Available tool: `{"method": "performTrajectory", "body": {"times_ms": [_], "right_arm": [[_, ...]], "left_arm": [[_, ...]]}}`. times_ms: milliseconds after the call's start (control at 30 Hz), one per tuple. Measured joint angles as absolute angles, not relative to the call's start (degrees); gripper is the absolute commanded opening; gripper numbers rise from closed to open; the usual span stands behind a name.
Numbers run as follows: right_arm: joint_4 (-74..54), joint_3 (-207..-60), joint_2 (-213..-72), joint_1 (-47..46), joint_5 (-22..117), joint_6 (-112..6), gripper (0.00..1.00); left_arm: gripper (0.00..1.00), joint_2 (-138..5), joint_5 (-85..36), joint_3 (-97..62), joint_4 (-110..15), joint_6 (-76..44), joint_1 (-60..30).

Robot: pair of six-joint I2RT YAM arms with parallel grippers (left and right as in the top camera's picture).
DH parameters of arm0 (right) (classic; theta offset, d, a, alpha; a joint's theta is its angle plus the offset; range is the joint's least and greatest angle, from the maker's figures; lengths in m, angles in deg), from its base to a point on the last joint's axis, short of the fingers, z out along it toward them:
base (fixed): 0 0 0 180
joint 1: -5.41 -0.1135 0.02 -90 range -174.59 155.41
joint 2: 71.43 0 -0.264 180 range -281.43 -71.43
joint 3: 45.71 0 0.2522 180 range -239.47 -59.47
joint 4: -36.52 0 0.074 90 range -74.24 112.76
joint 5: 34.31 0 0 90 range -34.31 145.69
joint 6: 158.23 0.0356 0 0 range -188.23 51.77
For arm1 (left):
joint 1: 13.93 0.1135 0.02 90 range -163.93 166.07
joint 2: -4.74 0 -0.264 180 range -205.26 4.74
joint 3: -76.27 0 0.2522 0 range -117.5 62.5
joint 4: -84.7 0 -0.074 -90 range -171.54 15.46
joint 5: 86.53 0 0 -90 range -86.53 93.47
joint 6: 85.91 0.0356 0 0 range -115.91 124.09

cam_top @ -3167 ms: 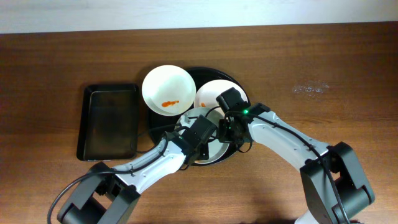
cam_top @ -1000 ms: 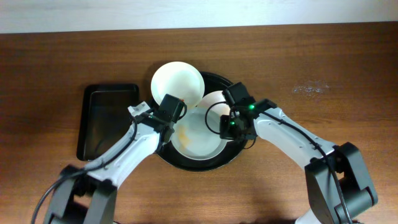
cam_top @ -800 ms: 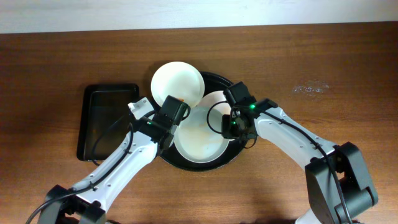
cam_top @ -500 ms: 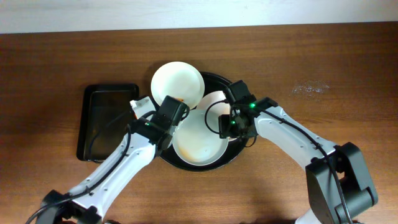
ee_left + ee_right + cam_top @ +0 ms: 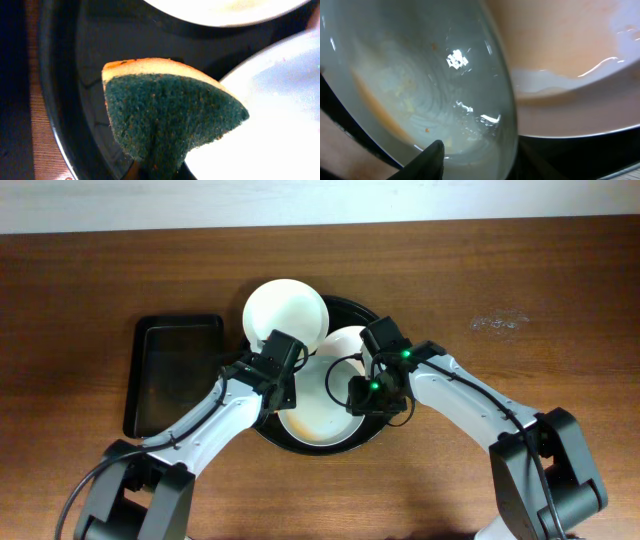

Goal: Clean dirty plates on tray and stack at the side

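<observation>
Brown wooden table seen from above, with a round black tray at its middle holding three white plates. Three seconds back the left gripper hung over the front plate; it has since moved off that plate's left edge. The right gripper sits slightly nearer the robot than half a second back, at the front plate's right rim.

Left fingers are clenched on a sponge, with its green scouring face toward the wrist camera and its yellow layer on top. The front plate lies just right of the sponge, the rear-left plate just beyond it, and tray floor beneath. One right finger shows at the front plate's rim; whether that pair grips the rim cannot be told. The rear-right plate lies just beyond the right fingers.

All plates face up; being round, they have no long axis. The front plate carries a faint orange film. The rear-left plate overhangs the tray's rim. A rectangular black tray lies left of the left fingers, near the round tray. Wood stretches wide to the right of the right fingers.
</observation>
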State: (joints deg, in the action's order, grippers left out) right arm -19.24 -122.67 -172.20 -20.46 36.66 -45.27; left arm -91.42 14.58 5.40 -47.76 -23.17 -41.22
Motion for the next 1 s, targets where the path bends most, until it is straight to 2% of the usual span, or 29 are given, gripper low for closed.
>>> {"method": "performTrajectory", "body": {"times_ms": [233, 333, 400, 467, 500, 533, 700, 833, 933, 1000], "right_arm": [[-14.87, -121.16, -172.2, -20.46, 32.6, -46.19, 0.46], [-10.37, -117.95, -172.2, -20.46, 29.43, -46.27, 0.35], [-7.76, -117.29, -172.23, -20.46, 27.18, -46.14, 0.31], [-6.15, -117.25, -172.23, -20.18, 25.6, -46.05, 0.18], [-5.91, -117.25, -172.2, -20.13, 25.17, -45.64, 0.09], [-5.38, -117.25, -172.1, -19.76, 23.53, -45.46, 0.07], [-5.05, -117.27, -171.16, -19.37, 22.39, -44.17, 0.04], [-5.8, -117.2, -167.18, -19.83, 27.64, -45.09, 0.04], [-5.67, -117.2, -163.29, -19.98, 32.79, -46.03, 0.04], [-5.73, -117.2, -161.45, -19.98, 35.31, -46.8, 0.04]], "left_arm": [[0.0, -96.03, 12.59, 5.4, -49.6, -19.54, -41.22], [0.0, -96.16, 12.46, 5.27, -49.95, -19.39, -41.17], [0.0, -96.16, 12.39, 5.27, -50.19, -19.02, -41.15], [0.0, -96.19, 12.22, 5.27, -50.19, -18.23, -41.04], [0.0, -96.19, 12.24, 5.27, -50.19, -18.1, -41.0], [0.0, -96.19, 12.31, 5.27, -50.21, -17.95, -40.87], [0.0, -96.19, 12.61, 5.27, -50.23, -17.95, -40.67], [0.0, -93.93, 10.8, 5.05, -50.78, -17.93, -40.8], [0.02, -85.3, 9.93, 2.98, -50.73, -17.9, -40.82], [0.0, -74.77, 8.85, 0.44, -50.76, -17.9, -40.78]]}}
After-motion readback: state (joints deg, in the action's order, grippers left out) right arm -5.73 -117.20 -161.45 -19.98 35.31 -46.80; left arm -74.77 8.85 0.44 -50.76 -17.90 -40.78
